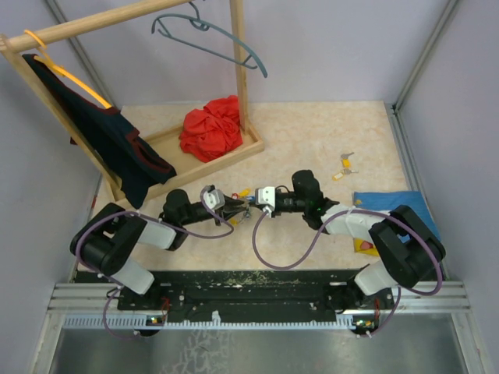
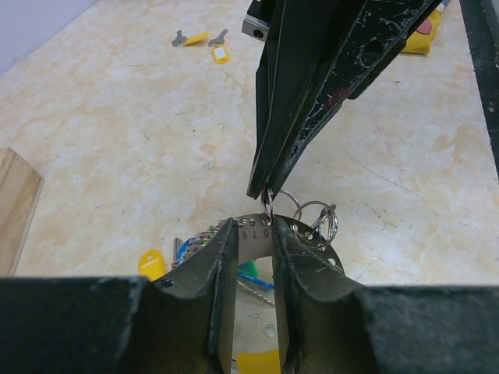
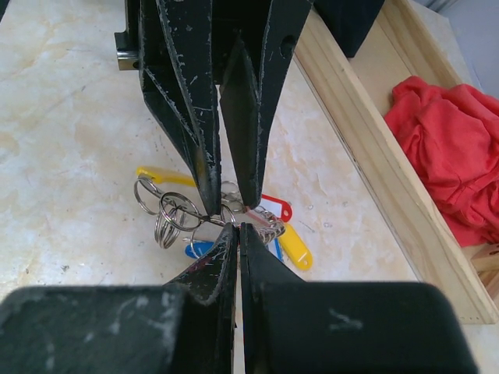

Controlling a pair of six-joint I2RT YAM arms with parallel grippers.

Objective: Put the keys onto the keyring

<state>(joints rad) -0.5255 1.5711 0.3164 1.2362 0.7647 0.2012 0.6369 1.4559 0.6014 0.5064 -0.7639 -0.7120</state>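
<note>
Marbled table (image 1: pixel 312 148) — L jaws closing on keyring (image 2: pixel 256 231), R jaws pinch keys (image 3: pixel 296 246) — tips meeting.

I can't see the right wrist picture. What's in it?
The right hand, below, and the left hand, above, meet tip to tip over keys with yellow, red and blue tags. A red cloth lies in a wooden tray.

This seems to be a robot laboratory cell: plain grey walls (image 1: pixel 327 47) and metal frame posts (image 1: pixel 425 51) close the bench (image 1: pixel 312 140) on three sides, and an aluminium rail (image 1: pixel 257 300) at its near edge carries the left arm (image 1: pixel 117 241) and the right arm (image 1: pixel 398 245).
</note>
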